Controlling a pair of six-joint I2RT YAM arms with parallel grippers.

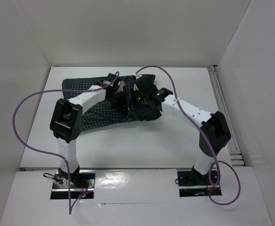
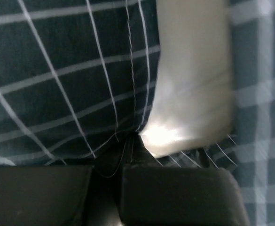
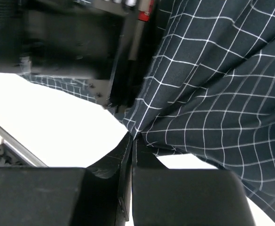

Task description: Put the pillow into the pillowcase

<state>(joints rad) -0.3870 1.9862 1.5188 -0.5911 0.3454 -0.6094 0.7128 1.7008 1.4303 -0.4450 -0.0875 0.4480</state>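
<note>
The pillowcase [image 1: 99, 113], dark with a thin white grid, lies bunched across the middle of the table. Both grippers meet over its right part. My left gripper [image 1: 120, 94] is shut on a fold of the pillowcase [image 2: 71, 84], pinched at its fingertips [image 2: 133, 137]. Beside that fold a cream-white patch of the pillow [image 2: 193, 80] shows between dark fabric. In the top view the pillow is hidden. My right gripper [image 1: 136, 98] is shut on an edge of the pillowcase [image 3: 212, 89] and holds it lifted above the white table; its jaws [image 3: 133, 137] are pressed together.
White walls close in the table at the left, back and right. A metal rail [image 1: 223, 108] runs along the right side. Purple cables [image 1: 22, 117] loop from both arms. The left arm's black wrist [image 3: 66, 42] hangs close by in the right wrist view.
</note>
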